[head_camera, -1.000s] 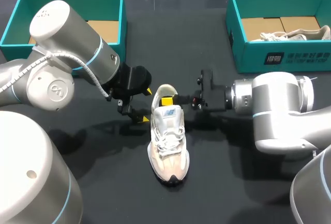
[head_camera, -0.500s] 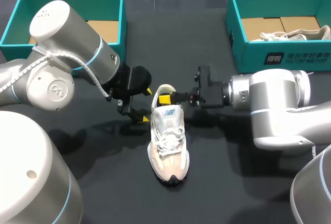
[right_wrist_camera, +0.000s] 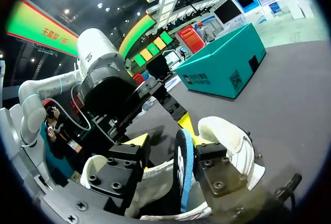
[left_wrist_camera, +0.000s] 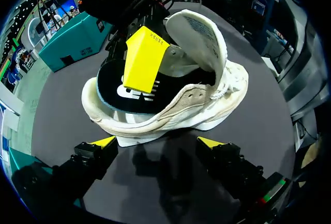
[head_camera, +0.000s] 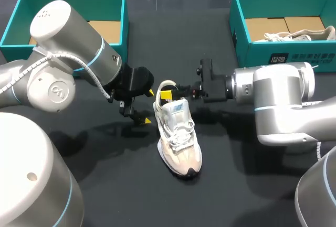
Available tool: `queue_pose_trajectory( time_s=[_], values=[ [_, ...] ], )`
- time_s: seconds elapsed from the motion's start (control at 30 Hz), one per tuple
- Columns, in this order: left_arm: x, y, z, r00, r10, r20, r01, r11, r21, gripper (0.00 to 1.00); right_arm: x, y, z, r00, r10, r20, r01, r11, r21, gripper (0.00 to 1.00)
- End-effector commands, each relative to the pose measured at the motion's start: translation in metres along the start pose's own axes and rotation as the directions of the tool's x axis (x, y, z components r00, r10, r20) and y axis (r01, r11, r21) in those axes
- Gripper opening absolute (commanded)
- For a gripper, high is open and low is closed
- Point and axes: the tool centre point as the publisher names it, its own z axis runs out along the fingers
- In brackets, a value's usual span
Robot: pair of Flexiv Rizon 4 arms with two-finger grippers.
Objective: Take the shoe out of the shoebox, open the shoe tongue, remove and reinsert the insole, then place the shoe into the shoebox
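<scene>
A white sneaker [head_camera: 178, 132] lies mid-table, heel toward the back and toe toward the front right. Its tongue [left_wrist_camera: 201, 32] is pulled up, and a black insole [left_wrist_camera: 129, 94] shows in the opening. My right gripper [head_camera: 169, 95] reaches in from the right into the heel opening. In the right wrist view the insole [right_wrist_camera: 183, 167] stands on edge between that gripper's [right_wrist_camera: 168, 149] fingers, against one of them and with a gap to the other, so the gripper is open. My left gripper [head_camera: 147, 106] stands open and empty beside the shoe's left side [left_wrist_camera: 156, 144].
A teal shoebox [head_camera: 13, 25] with a cardboard bottom sits at the back left. A second teal shoebox [head_camera: 286, 59] at the back right holds another pale shoe [head_camera: 302, 35]. Bare dark table lies in front of the sneaker.
My right gripper's fingers have spread apart in the heel opening. The sneaker's toe has swung toward the right, and the shoe sits a little farther right. The left arm has not moved.
</scene>
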Motion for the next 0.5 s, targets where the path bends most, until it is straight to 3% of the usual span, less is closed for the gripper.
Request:
queue_pose_trajectory(
  time_s=[0.03, 0.5],
  values=[
    [0.001, 0.000, 0.000, 1.000, 0.000, 0.002, 0.000, 1.000, -0.002, 1.00, -0.004, -0.005, 0.002, 1.000, 0.017, -0.008, -0.016, 1.000, 0.020, 0.00],
    [0.001, 0.000, 0.000, 1.000, 0.000, 0.002, 0.000, 1.000, -0.002, 1.00, -0.003, -0.030, -0.007, 0.997, 0.074, 0.016, -0.074, 0.997, -0.014, 0.00]
  ],
)
